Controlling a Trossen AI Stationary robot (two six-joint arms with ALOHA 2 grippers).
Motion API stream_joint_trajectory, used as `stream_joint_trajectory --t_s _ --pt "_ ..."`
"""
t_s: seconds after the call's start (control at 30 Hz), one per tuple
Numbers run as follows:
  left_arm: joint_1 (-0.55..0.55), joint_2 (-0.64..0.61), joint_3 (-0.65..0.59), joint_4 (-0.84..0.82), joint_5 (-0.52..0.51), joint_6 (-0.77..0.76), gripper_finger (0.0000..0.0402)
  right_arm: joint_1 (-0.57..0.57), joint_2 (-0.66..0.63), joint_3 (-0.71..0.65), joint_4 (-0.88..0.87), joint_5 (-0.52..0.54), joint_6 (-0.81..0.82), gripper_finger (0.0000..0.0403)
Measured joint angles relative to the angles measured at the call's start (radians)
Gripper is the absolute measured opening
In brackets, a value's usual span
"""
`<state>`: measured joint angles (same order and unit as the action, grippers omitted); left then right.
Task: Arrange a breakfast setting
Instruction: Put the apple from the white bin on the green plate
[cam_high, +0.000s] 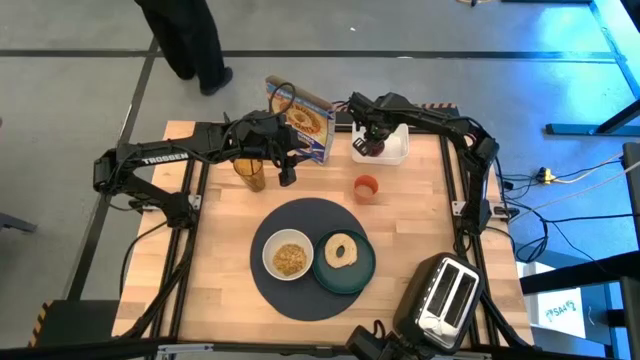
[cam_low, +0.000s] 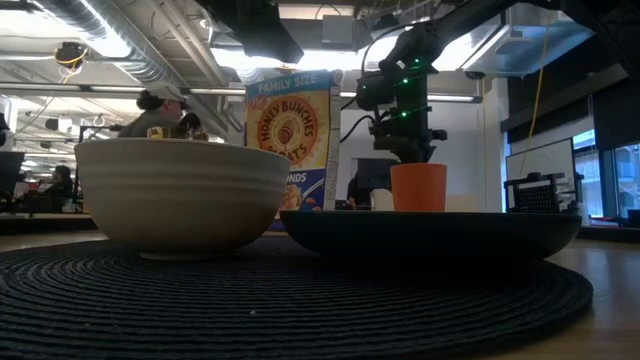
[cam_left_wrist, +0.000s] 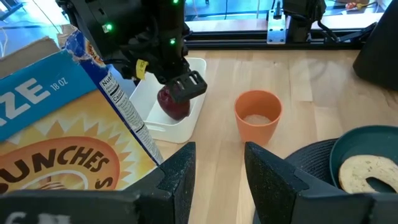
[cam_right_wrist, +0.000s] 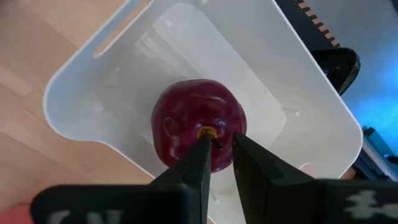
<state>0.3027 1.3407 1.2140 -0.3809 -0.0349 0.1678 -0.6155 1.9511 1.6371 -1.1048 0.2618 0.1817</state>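
A red apple sits in the white tub at the table's far side. My right gripper stands over it, pointing down, its fingers almost together at the apple's stem; it also shows in the left wrist view. My left gripper is open and empty beside the cereal box. The orange cup stands between the tub and the round dark mat. On the mat are the white bowl of brown cereal and the green plate with the bagel. My right gripper comes from above, pointing down, with its fingertips on either side of the apple's stem at the top of the apple. The apple stands upright under the fingers, inside the tub. Whether it is off the tub's floor, I cannot tell.
A black-and-silver toaster stands at the near right corner. An amber container stands under my left arm. A person stands beyond the table's far edge. Bare wood lies left of the mat.
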Motion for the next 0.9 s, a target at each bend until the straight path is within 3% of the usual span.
stream_joint_trajectory --t_s 0.9 --pt "0.0 0.0 0.0 0.0 -0.006 0.003 0.0131 0.008 0.01 0.0 -0.017 0.026 0.095 0.0056"
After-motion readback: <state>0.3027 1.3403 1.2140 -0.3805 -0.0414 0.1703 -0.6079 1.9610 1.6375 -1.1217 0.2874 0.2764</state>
